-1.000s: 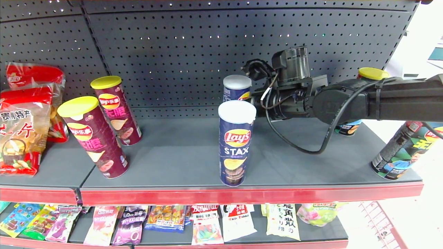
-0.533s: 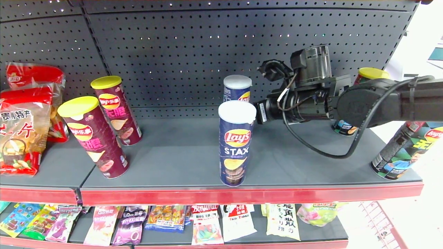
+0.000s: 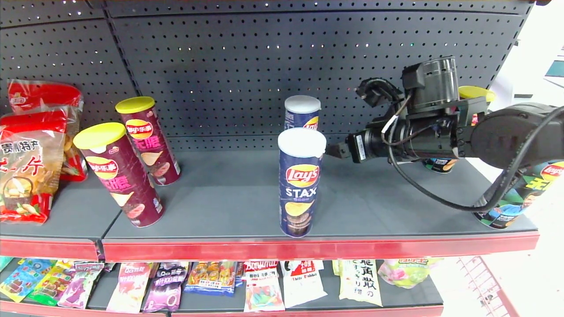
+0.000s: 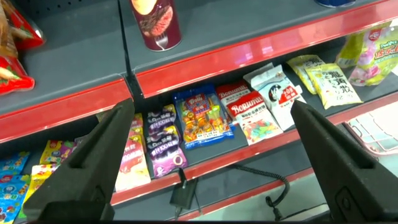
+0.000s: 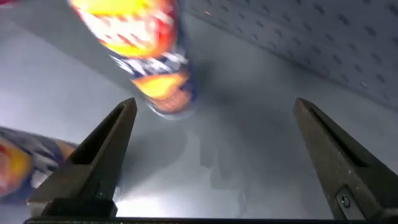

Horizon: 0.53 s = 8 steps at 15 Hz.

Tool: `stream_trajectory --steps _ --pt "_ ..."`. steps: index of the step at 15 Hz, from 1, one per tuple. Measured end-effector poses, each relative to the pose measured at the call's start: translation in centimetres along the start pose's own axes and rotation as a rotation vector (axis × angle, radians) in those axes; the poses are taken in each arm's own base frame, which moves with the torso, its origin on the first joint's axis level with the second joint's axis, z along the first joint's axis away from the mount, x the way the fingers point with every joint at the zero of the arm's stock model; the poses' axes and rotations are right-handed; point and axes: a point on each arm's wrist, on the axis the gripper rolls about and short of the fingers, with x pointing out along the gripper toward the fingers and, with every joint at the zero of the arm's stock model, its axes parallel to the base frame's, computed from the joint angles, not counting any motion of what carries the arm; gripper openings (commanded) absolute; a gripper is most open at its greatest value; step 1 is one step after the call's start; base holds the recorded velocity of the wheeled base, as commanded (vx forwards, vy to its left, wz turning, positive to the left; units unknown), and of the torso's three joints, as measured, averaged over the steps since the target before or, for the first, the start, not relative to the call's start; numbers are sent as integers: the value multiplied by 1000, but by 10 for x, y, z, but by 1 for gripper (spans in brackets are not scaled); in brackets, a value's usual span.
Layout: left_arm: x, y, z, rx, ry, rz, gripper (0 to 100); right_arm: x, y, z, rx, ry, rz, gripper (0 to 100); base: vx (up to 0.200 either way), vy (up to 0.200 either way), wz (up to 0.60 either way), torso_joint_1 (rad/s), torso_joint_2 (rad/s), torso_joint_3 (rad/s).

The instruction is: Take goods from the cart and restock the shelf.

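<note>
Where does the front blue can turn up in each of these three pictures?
Head view: front blue can stands mid-shelf, near the red edge.
Left wrist view: its base, cut by the picture's rim.
Right wrist view: blurred, at the rim, outside the jaws.
Shared landmark: the grey shelf board.
</note>
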Motion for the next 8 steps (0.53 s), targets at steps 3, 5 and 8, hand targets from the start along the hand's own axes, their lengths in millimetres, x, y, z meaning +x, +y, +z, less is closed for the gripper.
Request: stream_trajectory --steps 3,5,8 --pt "2 0 -1 1 16 -11 100 -26 -1 -16 3 31 -19 100 0 0 0 0 0 0" --pt "4 -1 -5 3 33 -21 100 -52 2 -28 2 41 -21 100 0 0 0 0 0 0" --pt "6 -2 -9 5 54 -34 100 -97 9 -50 -7 42 -13 100 0 0 0 0 0 0"
